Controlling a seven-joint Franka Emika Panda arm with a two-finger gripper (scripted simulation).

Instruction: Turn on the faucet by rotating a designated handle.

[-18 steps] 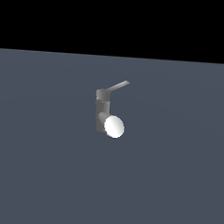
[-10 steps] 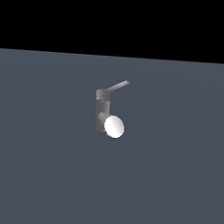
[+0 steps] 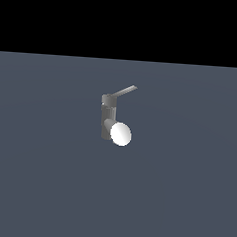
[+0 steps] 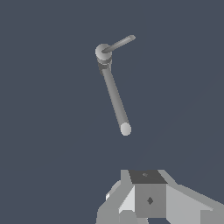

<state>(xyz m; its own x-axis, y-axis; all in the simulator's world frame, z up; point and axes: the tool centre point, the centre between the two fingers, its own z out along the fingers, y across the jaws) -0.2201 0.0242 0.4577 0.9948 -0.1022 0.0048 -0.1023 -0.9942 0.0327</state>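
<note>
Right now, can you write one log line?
phase: approach | gripper: apart from faucet | handle: untouched | grasp: none

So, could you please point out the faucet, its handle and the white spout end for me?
faucet (image 3: pixel 108 117): exterior view, on the middle of the dark grey upright post.
handle (image 3: pixel 125 90): exterior view, midway along the thin light grey lever.
white spout end (image 3: pixel 121 134): exterior view, centre of the bright round disc.

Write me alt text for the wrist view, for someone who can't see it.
A dark grey faucet seen from above on a plain slate-grey floor, its thin handle sticking sideways from the top cap. Part of the tool shows at the frame's edge, well apart from the faucet.
</note>
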